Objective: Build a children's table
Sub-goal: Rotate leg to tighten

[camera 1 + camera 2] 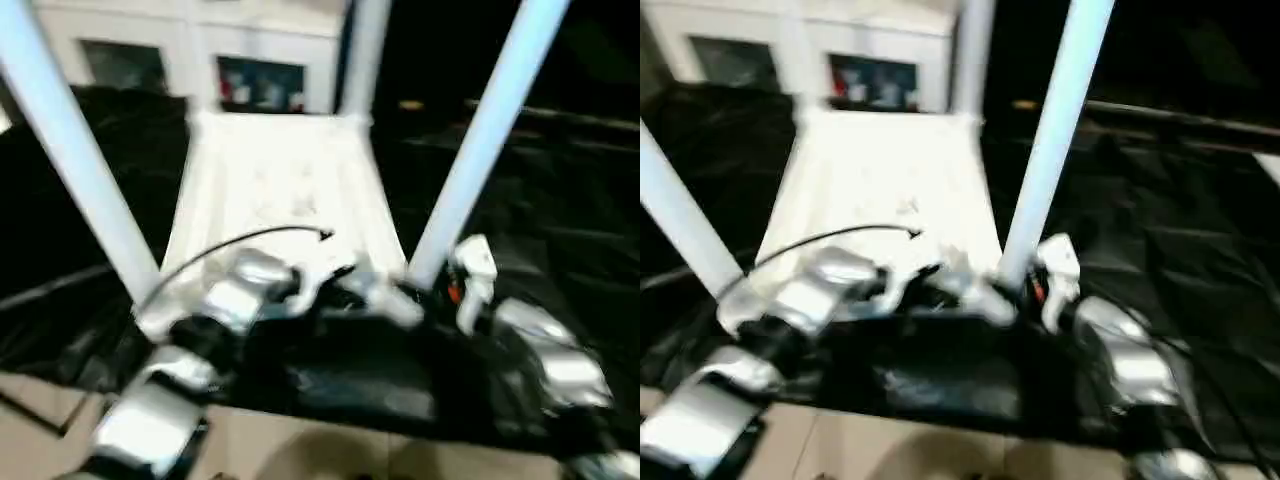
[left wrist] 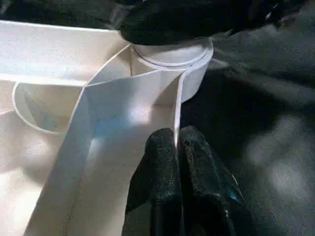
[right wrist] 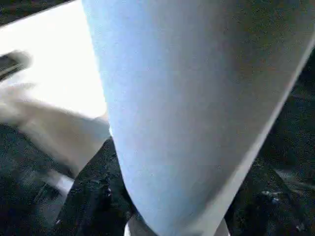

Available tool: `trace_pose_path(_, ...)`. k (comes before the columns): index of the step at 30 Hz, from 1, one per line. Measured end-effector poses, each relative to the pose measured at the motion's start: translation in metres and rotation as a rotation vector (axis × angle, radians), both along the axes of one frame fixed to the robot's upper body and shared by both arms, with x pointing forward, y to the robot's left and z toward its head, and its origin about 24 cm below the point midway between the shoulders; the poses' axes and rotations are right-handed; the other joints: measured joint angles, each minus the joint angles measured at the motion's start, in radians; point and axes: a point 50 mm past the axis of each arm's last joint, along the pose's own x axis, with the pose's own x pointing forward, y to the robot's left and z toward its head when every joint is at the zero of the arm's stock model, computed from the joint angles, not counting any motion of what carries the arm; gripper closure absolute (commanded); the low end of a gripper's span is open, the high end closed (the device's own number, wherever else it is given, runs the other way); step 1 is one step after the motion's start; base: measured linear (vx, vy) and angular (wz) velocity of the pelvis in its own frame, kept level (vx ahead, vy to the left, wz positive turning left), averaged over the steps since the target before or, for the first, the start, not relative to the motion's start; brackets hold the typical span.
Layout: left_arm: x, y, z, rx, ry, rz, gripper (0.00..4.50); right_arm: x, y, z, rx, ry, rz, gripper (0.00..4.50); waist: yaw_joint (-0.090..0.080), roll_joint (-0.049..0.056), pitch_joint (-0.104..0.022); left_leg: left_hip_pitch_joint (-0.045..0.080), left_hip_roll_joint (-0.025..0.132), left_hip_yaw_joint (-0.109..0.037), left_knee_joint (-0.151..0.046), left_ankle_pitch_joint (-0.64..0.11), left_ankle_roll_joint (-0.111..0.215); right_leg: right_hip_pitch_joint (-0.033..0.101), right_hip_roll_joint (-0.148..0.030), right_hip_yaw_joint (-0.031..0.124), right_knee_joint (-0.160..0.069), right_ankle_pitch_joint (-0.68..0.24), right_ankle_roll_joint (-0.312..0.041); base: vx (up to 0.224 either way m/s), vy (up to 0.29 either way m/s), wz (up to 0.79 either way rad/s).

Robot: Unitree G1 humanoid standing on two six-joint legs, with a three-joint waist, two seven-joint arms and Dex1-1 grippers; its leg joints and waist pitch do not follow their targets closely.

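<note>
On the black work table, reaching from its near edge toward the far edge, the white table top lies upside down with its ribs facing up. Four legs stand up from its corners: one at the near left corner, one at the near right corner, one at the far left corner, and one at the far right corner.

I think the step now is to seat the near right leg all the way into its round socket. The right gripper is low down, right next to that leg. I cannot tell if it is open or closed.

The left gripper is closed. Its tips sit on a thin rib of the table top, close to that socket. I cannot tell if it pinches the rib.

To do this well, I would hold the table top down with the left arm so it cannot slide on the cloth. Then I would take the leg low, keep it straight up, and push it down evenly. A push from the side could tip the leg or lift the corner.
</note>
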Motion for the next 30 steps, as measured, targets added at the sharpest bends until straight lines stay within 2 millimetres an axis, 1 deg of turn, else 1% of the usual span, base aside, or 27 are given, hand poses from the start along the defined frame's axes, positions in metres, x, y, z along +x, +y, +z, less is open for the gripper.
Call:
trace_pose_path(3,0.001,-0.007,-0.001,-0.001,-0.015,0.041,4.5,0.007,0.006,-0.001,0.015,0.005,-0.101,2.52,-0.009,-0.001,-0.001,0.0,0.0,-0.001,0.0,0.0,0.0,0.0,0.0,-0.001,0.0,0.0,0.0,0.0,0.0,0.0)
trace_pose_path(6,0.001,-0.01,-0.002,0.001,-0.024,0.055,4.5,0.01,0.008,-0.001,0.003,-0.007,-0.126,2.52,-0.01,-0.002,-0.001,0.0,0.0,-0.002,0.0,0.0,0.0,-0.001,0.0,-0.002,-0.002,0.0,0.0,0.0,0.0,0.0)
trace_pose_path(7,0.001,-0.009,-0.002,0.001,-0.027,0.054,4.5,0.01,0.008,-0.001,0.001,-0.015,-0.126,1.97,-0.01,-0.002,-0.001,-0.001,0.0,-0.002,0.0,0.0,0.0,-0.001,0.0,-0.002,-0.002,0.0,0.0,0.0,0.0,0.0)
trace_pose_path(8,0.001,-0.009,-0.002,0.0,-0.028,0.051,4.5,0.009,0.008,-0.002,0.0,-0.021,-0.122,1.97,-0.011,-0.002,-0.001,-0.001,0.0,-0.002,0.0,0.0,0.0,-0.001,0.0,-0.002,-0.003,0.0,0.0,0.0,0.0,0.0)
trace_pose_path(11,0.002,-0.007,0.0,0.002,-0.022,0.032,4.5,0.008,0.009,-0.001,0.004,-0.034,-0.077,1.64,-0.014,-0.002,-0.001,-0.001,0.0,-0.001,0.0,0.0,0.0,-0.001,0.0,-0.002,-0.004,0.0,0.0,0.0,0.0,0.0)
trace_pose_path(13,0.002,-0.004,0.001,0.001,-0.014,0.007,4.5,0.006,0.007,-0.001,-0.013,-0.043,-0.019,1.4,-0.016,-0.002,-0.001,-0.001,0.0,-0.001,-0.001,0.0,0.0,-0.001,0.0,-0.002,-0.004,0.0,0.0,0.0,0.0,0.0)
trace_pose_path(17,0.001,0.004,0.003,-0.011,0.009,-0.047,4.5,0.0,0.0,0.002,-0.019,-0.052,0.117,1.4,-0.015,-0.002,-0.001,-0.001,0.001,-0.001,-0.003,0.0,0.0,-0.003,0.0,-0.002,0.0,0.002,-0.002,0.0,0.0,0.0)
trace_pose_path(19,0.0,0.011,0.005,-0.012,0.031,-0.099,4.5,-0.007,-0.008,0.005,-0.033,-0.054,0.236,1.4,-0.007,-0.001,0.0,-0.001,0.002,-0.001,-0.004,0.0,0.0,-0.003,0.001,-0.002,0.002,0.004,-0.003,0.0,0.0,0.0)
trace_pose_path(22,-0.001,0.025,0.009,0.001,0.057,-0.167,4.5,-0.015,-0.014,0.008,-0.02,-0.048,0.372,1.4,0.0,0.0,0.0,-0.001,0.003,-0.001,-0.009,0.0,0.0,-0.003,0.002,-0.003,0.004,0.007,-0.009,0.0,0.0,0.0)
trace_pose_path(24,-0.005,0.036,0.01,0.004,0.096,-0.238,4.5,-0.027,-0.018,0.012,-0.018,-0.041,0.502,1.4,0.01,0.004,0.002,-0.001,0.004,0.0,-0.01,0.0,0.001,-0.003,0.002,-0.003,0.003,0.005,-0.007,0.0,0.0,0.0)
trace_pose_path(27,-0.008,0.041,0.013,0.01,0.116,-0.291,4.5,-0.031,-0.016,0.013,0.001,-0.033,0.582,1.4,0.024,0.004,0.002,-0.002,0.004,0.001,-0.008,0.0,0.001,-0.004,0.001,-0.002,0.002,0.003,-0.008,0.0,0.0,0.0)
trace_pose_path(30,-0.013,0.051,0.013,0.003,0.166,-0.342,4.5,-0.04,-0.015,0.015,0.006,-0.016,0.695,1.4,0.028,0.004,0.002,-0.001,0.003,0.003,-0.006,0.0,0.003,-0.004,0.0,-0.001,0.002,0.002,-0.01,0.0,0.0,0.0)
